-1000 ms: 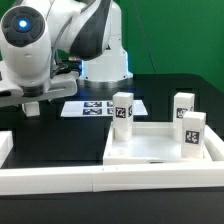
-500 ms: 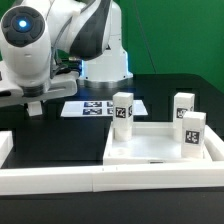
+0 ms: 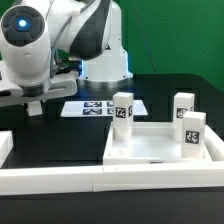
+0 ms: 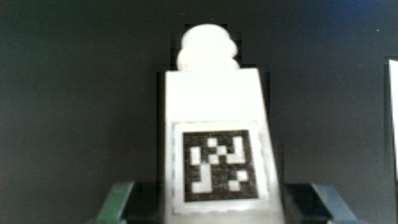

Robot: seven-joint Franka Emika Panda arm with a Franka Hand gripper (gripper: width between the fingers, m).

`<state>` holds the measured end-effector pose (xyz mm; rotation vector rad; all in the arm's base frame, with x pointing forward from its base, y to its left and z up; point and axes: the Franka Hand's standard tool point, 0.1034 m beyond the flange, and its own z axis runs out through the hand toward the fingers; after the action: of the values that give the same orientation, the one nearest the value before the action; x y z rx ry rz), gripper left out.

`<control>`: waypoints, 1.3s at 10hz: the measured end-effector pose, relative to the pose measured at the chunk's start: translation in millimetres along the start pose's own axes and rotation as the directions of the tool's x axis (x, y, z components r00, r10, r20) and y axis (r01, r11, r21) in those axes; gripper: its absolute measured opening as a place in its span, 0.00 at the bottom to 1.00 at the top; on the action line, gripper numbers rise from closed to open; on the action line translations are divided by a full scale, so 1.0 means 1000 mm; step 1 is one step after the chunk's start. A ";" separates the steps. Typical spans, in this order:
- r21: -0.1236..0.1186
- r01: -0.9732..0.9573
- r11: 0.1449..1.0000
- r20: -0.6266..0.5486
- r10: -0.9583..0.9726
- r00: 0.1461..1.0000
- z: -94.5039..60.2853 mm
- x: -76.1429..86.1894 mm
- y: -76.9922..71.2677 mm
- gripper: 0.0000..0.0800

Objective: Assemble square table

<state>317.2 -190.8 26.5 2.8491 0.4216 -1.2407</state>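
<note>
Little visible change in exterior view; tool [image 4: 215, 204] clamps a tagged white leg [image 4: 214, 135], tabletop panel [image 3: 150, 148] unmoved.

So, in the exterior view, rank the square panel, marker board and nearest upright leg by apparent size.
1. Square panel
2. Marker board, though it lies farther back, so unsure
3. Nearest upright leg

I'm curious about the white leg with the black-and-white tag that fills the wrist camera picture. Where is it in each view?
Exterior view: not to be made out; it is probably hidden under the claw, at the exterior view's left.
Wrist view: the tagged leg fills the middle of the picture, between the claw's two fingers.
Shared landmark: the claw itself, seen from outside in one view and from just above its fingers in the other.
</note>
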 end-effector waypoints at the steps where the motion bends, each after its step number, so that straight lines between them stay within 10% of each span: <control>1: 0.008 0.006 1.000 -0.029 -0.006 1.000 -0.028 -0.003 -0.005 0.36; 3: 0.019 0.015 1.000 -0.060 -0.013 0.998 -0.062 -0.010 -0.021 0.36; 7: 0.013 0.006 1.000 -0.295 -0.002 0.956 -0.058 -0.008 -0.017 0.36; 11: -0.078 0.004 0.997 -0.572 -0.048 0.819 -0.176 0.028 -0.071 0.36; 13: -0.098 -0.001 0.995 -0.654 -0.064 0.753 -0.183 0.029 -0.068 0.36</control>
<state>451.0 -98.0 138.3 3.1161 0.5065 -0.1428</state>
